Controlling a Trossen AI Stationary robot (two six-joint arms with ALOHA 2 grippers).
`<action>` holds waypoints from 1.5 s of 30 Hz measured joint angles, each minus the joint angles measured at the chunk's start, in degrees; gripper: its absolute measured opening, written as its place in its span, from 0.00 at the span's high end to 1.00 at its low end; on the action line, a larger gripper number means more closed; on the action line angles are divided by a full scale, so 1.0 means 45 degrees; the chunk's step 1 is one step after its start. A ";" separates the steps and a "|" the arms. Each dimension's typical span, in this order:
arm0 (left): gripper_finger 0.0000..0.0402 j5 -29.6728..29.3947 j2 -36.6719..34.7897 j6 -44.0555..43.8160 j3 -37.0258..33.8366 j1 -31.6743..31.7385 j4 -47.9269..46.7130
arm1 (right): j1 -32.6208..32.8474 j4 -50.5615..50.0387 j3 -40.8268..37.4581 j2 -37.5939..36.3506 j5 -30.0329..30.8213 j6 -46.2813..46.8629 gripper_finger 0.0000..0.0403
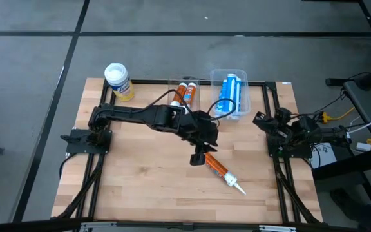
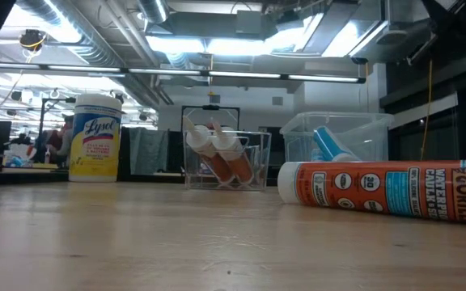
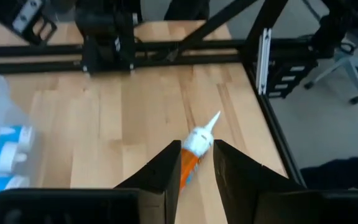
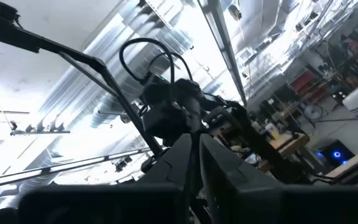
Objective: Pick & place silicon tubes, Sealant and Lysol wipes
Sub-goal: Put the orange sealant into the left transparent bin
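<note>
An orange-and-white sealant tube [image 1: 221,173] lies on its side on the wooden table, nozzle toward the near right; it also shows in the low view [image 2: 387,187]. My left gripper [image 1: 198,158] is open over the tube's flat base end. In the left wrist view [image 3: 194,163] its two fingers stand on either side of the tube [image 3: 194,149]. The Lysol wipes canister [image 1: 118,80] stands upright at the far left [image 2: 95,137]. My right gripper [image 1: 263,122] waits shut at the table's right edge [image 4: 197,152].
A clear bin [image 1: 184,93] at the far middle holds two orange tubes [image 2: 225,158]. A second clear bin [image 1: 229,93] to its right holds blue tubes [image 2: 338,141]. Black frame rails [image 1: 272,148] run along the table's sides. Bare wood lies near and left of the tube.
</note>
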 joint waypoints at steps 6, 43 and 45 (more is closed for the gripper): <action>0.78 -0.0368 -0.0034 0.0007 0.0000 -0.0005 0.0779 | 0.0005 -0.0184 0.0003 0.0000 0.0000 -0.0010 0.91; 0.84 -0.2080 -0.2890 0.1217 0.0019 0.0345 -0.4204 | 0.0000 -0.0519 0.0002 0.0005 0.0117 0.0000 0.91; 0.84 -0.2141 -0.3123 0.1262 0.0015 0.0496 -0.4359 | 0.0005 -0.0551 0.0005 -0.0005 0.0117 -0.0001 0.91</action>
